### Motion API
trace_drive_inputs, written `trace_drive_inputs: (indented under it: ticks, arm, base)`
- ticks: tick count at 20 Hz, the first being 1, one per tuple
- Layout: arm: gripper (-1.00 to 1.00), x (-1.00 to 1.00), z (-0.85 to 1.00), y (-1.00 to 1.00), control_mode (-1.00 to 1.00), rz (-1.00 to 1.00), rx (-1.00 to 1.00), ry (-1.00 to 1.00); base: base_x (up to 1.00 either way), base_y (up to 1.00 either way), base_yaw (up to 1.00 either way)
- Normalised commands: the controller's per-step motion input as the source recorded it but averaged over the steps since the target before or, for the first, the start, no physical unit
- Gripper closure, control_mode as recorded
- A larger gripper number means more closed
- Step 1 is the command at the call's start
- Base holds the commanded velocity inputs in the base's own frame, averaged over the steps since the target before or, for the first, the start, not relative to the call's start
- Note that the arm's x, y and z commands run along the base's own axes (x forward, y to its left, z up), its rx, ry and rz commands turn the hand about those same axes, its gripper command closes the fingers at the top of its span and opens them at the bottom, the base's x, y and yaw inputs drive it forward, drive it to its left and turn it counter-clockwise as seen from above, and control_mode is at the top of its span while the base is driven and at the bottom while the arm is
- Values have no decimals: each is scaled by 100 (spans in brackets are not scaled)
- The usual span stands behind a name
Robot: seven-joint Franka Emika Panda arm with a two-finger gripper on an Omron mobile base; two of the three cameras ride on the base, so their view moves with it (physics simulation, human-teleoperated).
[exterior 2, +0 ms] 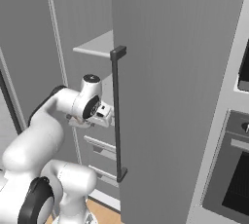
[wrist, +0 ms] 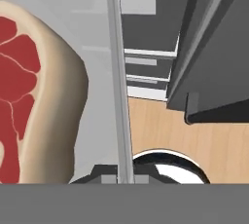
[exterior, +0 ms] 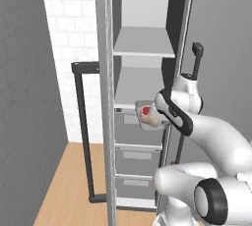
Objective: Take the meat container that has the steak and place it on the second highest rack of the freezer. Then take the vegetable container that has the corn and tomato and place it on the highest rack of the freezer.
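Jaws of the gripper (wrist: 119, 177) pinch the meat container (wrist: 97, 72) by its rim, steak (wrist: 29, 96) aboard, at the front edge of the second highest rack (exterior: 135, 87). Step one: next push inward, level, then release.

Open second highest rack (exterior: 135, 86), door (exterior 2: 180, 96) alongside
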Motion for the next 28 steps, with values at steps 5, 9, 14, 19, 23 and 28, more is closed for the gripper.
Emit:
trace_drive_inputs:
  ticks: [5,9,14,19,23,28]
  arm:
    - [100,33,1,22,-100,-6,-8,-19]
    - [100,33,0,6,-100,-11,-10,-10]
    - [100,42,2,-1,-100,-5,0,0]
    - [100,44,6,0,-100,-7,0,-4]
    - [100,58,-1,0,-100,-9,0,-3]
    - [100,38,-23,0,-100,-9,0,-4]
  base:
    - [0,0,0]
    - [0,0,0]
    - [0,0,0]
    - [0,0,0]
    - [0,0,0]
    - [0,0,0]
